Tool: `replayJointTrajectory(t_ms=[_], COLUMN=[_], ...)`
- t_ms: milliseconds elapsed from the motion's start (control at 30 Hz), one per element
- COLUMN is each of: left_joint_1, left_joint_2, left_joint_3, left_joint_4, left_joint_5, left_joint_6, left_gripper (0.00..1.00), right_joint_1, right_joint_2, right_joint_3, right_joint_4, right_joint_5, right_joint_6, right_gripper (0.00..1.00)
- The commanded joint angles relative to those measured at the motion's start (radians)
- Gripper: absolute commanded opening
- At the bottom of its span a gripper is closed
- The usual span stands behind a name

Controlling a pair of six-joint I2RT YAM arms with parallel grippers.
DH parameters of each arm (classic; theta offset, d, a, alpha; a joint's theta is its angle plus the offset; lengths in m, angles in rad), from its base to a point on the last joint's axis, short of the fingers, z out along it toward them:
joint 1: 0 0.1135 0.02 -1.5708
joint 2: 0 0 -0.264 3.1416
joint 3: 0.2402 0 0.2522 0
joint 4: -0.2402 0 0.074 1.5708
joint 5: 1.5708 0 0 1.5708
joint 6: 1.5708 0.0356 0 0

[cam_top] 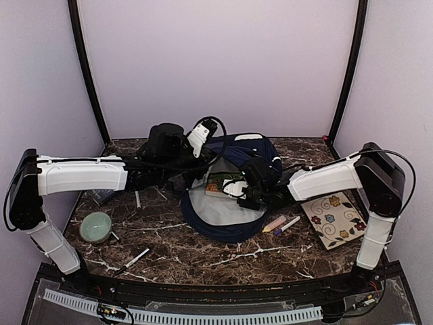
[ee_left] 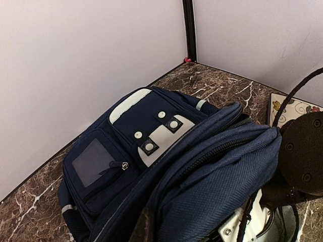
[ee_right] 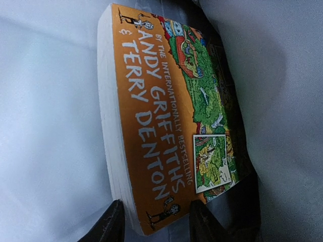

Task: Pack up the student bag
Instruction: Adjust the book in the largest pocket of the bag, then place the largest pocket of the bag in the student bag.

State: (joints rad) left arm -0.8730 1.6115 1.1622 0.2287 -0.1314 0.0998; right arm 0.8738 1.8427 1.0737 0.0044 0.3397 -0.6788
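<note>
The student bag (cam_top: 233,152) is navy with white patches and lies open in the middle of the table, its grey lining (cam_top: 216,210) showing. In the left wrist view the student bag (ee_left: 151,136) fills the middle of the frame. My left gripper (cam_top: 201,137) is at the bag's upper rim, with raised navy fabric covering its fingers; it looks shut on that rim. My right gripper (ee_right: 154,224) is inside the bag, open. Its fingers (ee_right: 108,224) straddle the near corner of an orange paperback book (ee_right: 156,116) resting on the lining. The book also shows in the top view (cam_top: 216,184).
A floral notebook (cam_top: 335,218) lies at the right and also shows in the left wrist view (ee_left: 298,107). A pink marker (cam_top: 273,223) and a white marker (cam_top: 289,224) lie beside the bag. A green round dish (cam_top: 96,227) and white pens (cam_top: 137,257) lie at the left.
</note>
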Motion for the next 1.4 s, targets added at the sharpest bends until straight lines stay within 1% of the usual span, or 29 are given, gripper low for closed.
replayJointTrajectory(t_ms=[0, 100, 167, 267, 333, 367, 400, 467, 567, 667, 767, 867, 933, 1000, 1100, 1200, 1367], left_joint_1=[0.003, 0.003, 0.003, 0.003, 0.003, 0.003, 0.003, 0.004, 0.014, 0.023, 0.025, 0.023, 0.024, 0.025, 0.025, 0.029, 0.048], left_joint_2=[-0.061, -0.058, -0.056, -0.051, -0.044, -0.038, -0.031, -0.011, 0.042, 0.068, 0.083, 0.101, 0.123, 0.15, 0.191, 0.229, 0.306], left_joint_3=[-0.002, -0.004, -0.007, -0.012, -0.016, -0.017, -0.016, -0.009, 0.029, 0.034, 0.025, 0.027, 0.031, 0.034, 0.024, -0.01, 0.006], left_joint_4=[0.069, 0.073, 0.073, 0.076, 0.077, 0.076, 0.075, 0.057, -0.019, -0.052, -0.084, -0.149, -0.2, -0.245, -0.268, -0.194, -0.097], left_joint_5=[0.033, 0.039, 0.042, 0.039, 0.033, 0.03, 0.026, 0.0, -0.087, -0.042, 0.058, 0.143, 0.188, 0.217, 0.25, 0.235, 0.259], left_joint_6=[-0.031, -0.035, -0.039, -0.039, -0.03, -0.026, -0.022, -0.013, 0.0, -0.013, -0.032, -0.058, -0.074, -0.079, -0.08, -0.074, -0.079], left_gripper=[0.0, 0.0, 0.0, 0.0, 0.0, 0.0, 0.0, 0.0, 0.0, 0.0, 0.0, 0.0, 0.0, 0.0, 0.04, 0.04, 0.04], right_joint_1=[-0.02, -0.023, -0.022, -0.02, -0.017, -0.015, -0.013, -0.012, -0.014, -0.014, -0.017, -0.028, -0.032, -0.033, -0.032, -0.033, -0.029], right_joint_2=[0.055, 0.084, 0.083, 0.024, -0.031, -0.061, -0.091, -0.156, -0.236, -0.241, -0.291, -0.307, -0.314, -0.316, -0.292, -0.261, -0.183], right_joint_3=[0.035, 0.037, 0.038, 0.026, 0.022, 0.022, 0.021, 0.008, -0.037, -0.06, -0.067, -0.038, -0.033, -0.036, -0.042, -0.06, -0.076], right_joint_4=[0.124, 0.165, 0.148, 0.079, 0.004, -0.04, -0.085, -0.182, -0.322, -0.407, -0.462, -0.532, -0.544, -0.54, -0.515, -0.445, -0.394], right_joint_5=[0.073, 0.101, 0.094, 0.064, 0.064, 0.037, -0.169, -0.326, -0.543, -0.66, -0.721, -0.788, -0.83, -0.856, -0.858, -0.81, -0.76], right_joint_6=[-0.04, -0.059, -0.049, -0.029, -0.029, -0.018, 0.026, 0.022, -0.02, -0.005, 0.014, 0.022, 0.033, 0.032, 0.044, 0.085, 0.108], right_gripper=[0.44, 0.44, 0.44, 0.44, 0.44, 0.45, 0.47, 0.5, 0.54, 0.54, 0.54, 0.54, 0.53, 0.53, 0.53, 0.52, 0.49])
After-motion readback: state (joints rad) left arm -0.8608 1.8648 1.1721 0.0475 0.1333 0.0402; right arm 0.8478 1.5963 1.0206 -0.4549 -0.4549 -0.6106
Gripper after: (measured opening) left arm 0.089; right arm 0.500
